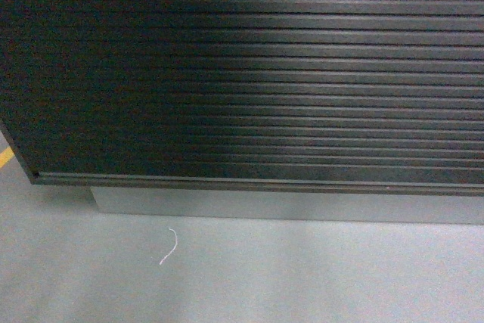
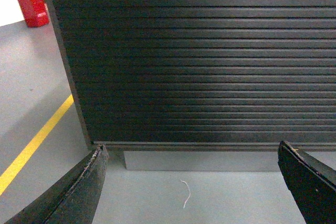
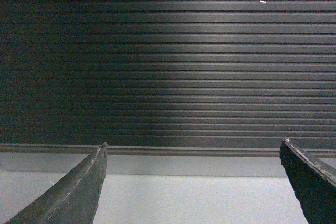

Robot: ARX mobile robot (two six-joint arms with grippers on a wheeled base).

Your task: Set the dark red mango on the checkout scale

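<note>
The checkout [image 1: 249, 66] is filling every view with its dark front, ribbed in long flat lines, sitting on a smooth grey plinth [image 1: 287, 206]. The mango and scale are not showing anywhere. The left gripper [image 2: 191, 182] is holding its fingers [image 2: 79, 192] spread wide with nothing between them, and so is the right gripper [image 3: 191, 182]. Between the left fingers a thin white string [image 2: 185, 193] is lying curled on the grey floor [image 1: 302, 277]. Left of them, the left wrist view is showing the counter's corner, a yellow line [image 2: 34, 142] and a red box [image 2: 31, 4].
</note>
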